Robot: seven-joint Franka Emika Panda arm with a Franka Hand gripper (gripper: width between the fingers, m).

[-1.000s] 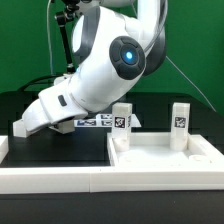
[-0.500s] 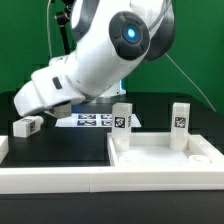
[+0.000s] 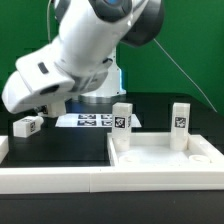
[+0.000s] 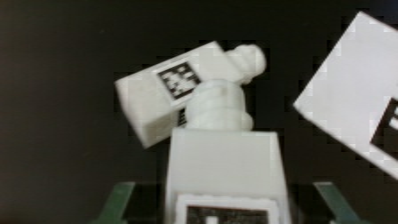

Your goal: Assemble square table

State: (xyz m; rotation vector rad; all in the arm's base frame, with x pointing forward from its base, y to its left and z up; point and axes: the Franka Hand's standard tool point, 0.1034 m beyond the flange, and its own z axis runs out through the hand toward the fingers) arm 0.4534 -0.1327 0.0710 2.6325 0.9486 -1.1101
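Gripper [image 4: 228,205] clamped on held leg [image 4: 228,150], up above the table; third leg's turn, by my reading. Tabletop [image 3: 160,162] sits at the exterior view's right, standing legs [image 3: 122,117] on its far corners. Next: carry across, peg down, square over a free corner.

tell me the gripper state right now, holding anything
gripper: closed on a white table leg, which sits between its fingers in the wrist view
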